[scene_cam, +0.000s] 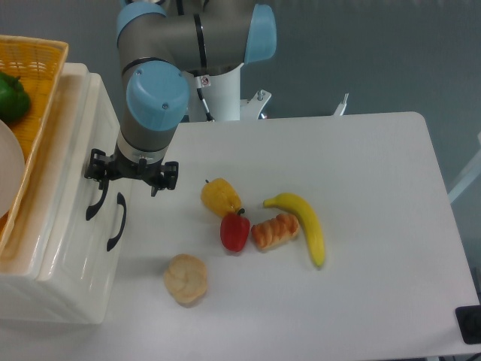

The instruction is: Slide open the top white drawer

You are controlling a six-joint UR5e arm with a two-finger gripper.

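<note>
Fixed camera, looking down on the table (361, 150). My gripper (129, 171) sat at the front face of the white cabinet (68, 248), on the left edge of the table. The black gripper body hung right above the upper end of the top white drawer's (79, 162) black arched handle (95, 200). My jaws were wide apart, not clamped on the handle: the fingertips showed below the gripper body from this angle. The top drawer looked flush with the cabinet front. The lower drawer's black handle (116, 221) was just beside the upper one, clear of my gripper.

On top of the cabinet: an orange wicker basket (41, 71) with a green item (13, 98) in it and part of a white plate (6, 177).

On the table, right of the cabinet: yellow pepper (220, 195), red pepper (234, 231) just below it, a bread roll (275, 230) next to the red pepper, banana (304, 224) touching the roll's right side. A round bun (186, 279) lay apart from the cluster, nearer the cabinet.
</note>
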